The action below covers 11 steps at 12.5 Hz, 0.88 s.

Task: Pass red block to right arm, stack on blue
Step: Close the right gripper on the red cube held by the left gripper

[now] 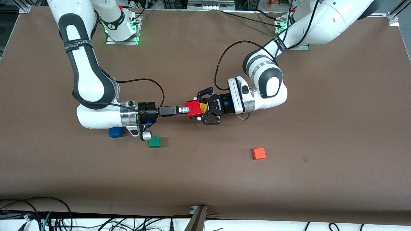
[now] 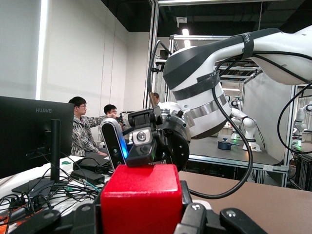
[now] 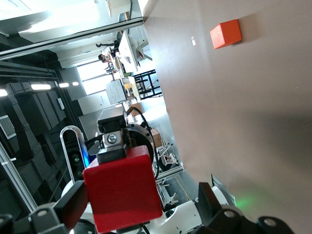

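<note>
The red block [image 1: 193,109] hangs in the air over the middle of the table, with my left gripper [image 1: 196,109] shut on it. In the left wrist view the red block [image 2: 141,200] fills the space between the black fingers [image 2: 195,219]. My right gripper [image 1: 185,110] faces it end on and is open. In the right wrist view the red block [image 3: 123,187] lies between the right gripper's spread fingers [image 3: 210,201], with a clear gap on one side. The blue block [image 1: 116,132] rests on the table, partly tucked under the right arm's wrist.
A green block [image 1: 154,142] lies beside the blue one, toward the left arm's end. An orange block [image 1: 258,153] sits nearer the front camera, toward the left arm's end, and the orange block [image 3: 226,33] also shows in the right wrist view. Something yellow [image 1: 203,107] peeks out by the left gripper.
</note>
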### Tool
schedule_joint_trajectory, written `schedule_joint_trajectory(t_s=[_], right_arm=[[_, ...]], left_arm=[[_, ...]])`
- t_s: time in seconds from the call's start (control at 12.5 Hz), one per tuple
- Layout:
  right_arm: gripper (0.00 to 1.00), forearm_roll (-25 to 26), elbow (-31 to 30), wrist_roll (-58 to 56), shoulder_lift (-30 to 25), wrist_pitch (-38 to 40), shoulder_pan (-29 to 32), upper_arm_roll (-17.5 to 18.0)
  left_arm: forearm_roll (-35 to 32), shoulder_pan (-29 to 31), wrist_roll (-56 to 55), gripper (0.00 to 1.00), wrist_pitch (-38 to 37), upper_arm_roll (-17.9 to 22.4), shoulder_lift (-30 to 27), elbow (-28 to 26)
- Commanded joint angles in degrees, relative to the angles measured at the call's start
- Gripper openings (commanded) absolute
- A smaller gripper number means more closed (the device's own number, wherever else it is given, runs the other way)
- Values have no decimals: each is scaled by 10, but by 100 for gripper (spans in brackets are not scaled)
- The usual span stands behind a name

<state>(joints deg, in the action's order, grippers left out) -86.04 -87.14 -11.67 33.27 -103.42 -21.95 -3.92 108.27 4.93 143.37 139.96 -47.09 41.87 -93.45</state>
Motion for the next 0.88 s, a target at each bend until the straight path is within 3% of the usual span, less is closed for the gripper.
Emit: schedule_joint_trajectory(t_s=[0.0, 0.16, 0.4, 0.48, 0.56, 0.64, 0.72, 0.8], right_arm=[[100, -9, -7, -8, -16, 1, -2, 0], [99, -6, -7, -8, -21, 1, -4, 1], [59, -4, -6, -9, -21, -4, -8, 1], [23, -4, -5, -8, -22, -3, -8, 1], [7, -4, -6, -8, -22, -1, -8, 1], [0, -4, -5, -7, -22, 0, -8, 1], [0, -4, -5, -5, -22, -1, -8, 1], [0, -4, -5, -5, -22, 0, -8, 1]], left_arm=[[23, -10, 18, 0, 1, 5, 3, 15], [23, -10, 17, 0, 1, 5, 2, 15], [22, -8, 17, 0, 1, 5, 2, 15], [22, -8, 17, 0, 1, 5, 2, 15], [22, -10, 17, 0, 1, 5, 2, 15], [22, -10, 17, 0, 1, 5, 2, 15], [23, -10, 17, 0, 1, 4, 2, 15], [24, -10, 17, 58, 1, 4, 2, 15]])
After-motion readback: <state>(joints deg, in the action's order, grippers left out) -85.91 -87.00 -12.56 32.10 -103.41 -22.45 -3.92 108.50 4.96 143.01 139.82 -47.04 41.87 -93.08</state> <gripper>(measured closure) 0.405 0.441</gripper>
